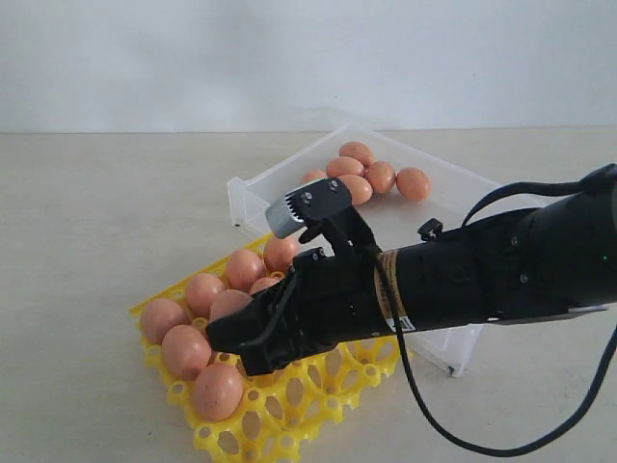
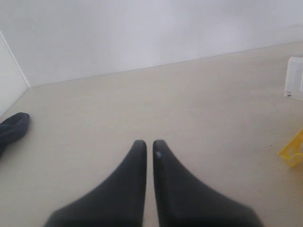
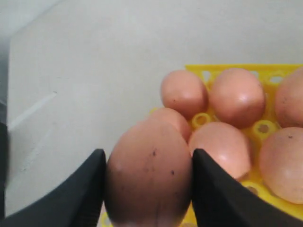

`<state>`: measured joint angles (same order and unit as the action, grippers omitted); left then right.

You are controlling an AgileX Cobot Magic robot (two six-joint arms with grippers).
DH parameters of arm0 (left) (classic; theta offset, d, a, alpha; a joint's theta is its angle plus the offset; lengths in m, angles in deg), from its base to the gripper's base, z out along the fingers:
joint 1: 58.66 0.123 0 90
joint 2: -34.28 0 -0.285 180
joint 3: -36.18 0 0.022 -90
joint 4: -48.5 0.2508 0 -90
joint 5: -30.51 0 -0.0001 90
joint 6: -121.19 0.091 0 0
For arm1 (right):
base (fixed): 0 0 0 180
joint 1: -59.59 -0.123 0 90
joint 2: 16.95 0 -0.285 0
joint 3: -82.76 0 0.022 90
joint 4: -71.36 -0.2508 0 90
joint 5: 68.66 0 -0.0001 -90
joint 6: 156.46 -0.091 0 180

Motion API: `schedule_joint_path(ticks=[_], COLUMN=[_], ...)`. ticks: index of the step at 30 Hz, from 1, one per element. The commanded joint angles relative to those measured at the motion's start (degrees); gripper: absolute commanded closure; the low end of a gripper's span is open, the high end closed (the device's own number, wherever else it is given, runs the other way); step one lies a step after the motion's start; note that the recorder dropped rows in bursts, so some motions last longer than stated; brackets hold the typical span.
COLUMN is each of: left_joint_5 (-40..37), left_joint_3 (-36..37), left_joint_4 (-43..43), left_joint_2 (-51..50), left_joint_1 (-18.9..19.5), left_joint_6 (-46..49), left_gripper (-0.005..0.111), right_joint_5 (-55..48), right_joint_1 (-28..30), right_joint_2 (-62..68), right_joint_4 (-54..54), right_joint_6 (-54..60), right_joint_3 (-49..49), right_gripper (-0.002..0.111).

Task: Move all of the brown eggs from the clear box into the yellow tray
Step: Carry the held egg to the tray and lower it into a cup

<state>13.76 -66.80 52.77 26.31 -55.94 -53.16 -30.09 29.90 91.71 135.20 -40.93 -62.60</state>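
**One egg in the grip, close above a crowded tray**

My right tool (image 3: 147, 158) is clamped on a brown egg (image 3: 149, 187), one finger on each flank. It hangs over the filled side of the yellow tray (image 1: 289, 424). My left tool (image 2: 146, 144) is pressed together on nothing, out over bare worktop (image 2: 203, 94), well apart from the job.

The main risk I see is shell against shell. The seated eggs (image 3: 220, 146) lie just beside the one I carry, so an off-centre descent could knock them. It could also set my egg on a peg instead of in a cup, where it would roll. The shell is smooth, so a looser hold may let it slip and a harder one may crack it. My arm also runs low across the clear box (image 1: 253, 198), and a careless swing back could shove its wall.

The cup beneath my egg is hidden by the egg itself. From the exterior view my tool and arm cover that egg and the tray's middle, so I cannot count the seated ones. A cluster of eggs (image 1: 371, 174) waits in the box's far corner, overlapping too much for a sure count. I cannot identify the dark shape (image 2: 12, 127) at the edge of the left wrist view.
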Motion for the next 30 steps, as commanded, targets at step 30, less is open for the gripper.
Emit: schedule_joint_path(ticks=[30], left_joint_5=[-0.02], left_joint_3=[0.2], left_joint_4=[0.07], left_joint_2=[0.18], left_joint_1=[0.08], left_joint_6=[-0.23], left_gripper=[0.103], right_joint_5=[-1.54], right_joint_1=[-0.07], right_joint_2=[5.77], right_joint_4=[-7.01], right_joint_6=[11.22], right_joint_3=[-0.4], right_gripper=[0.106])
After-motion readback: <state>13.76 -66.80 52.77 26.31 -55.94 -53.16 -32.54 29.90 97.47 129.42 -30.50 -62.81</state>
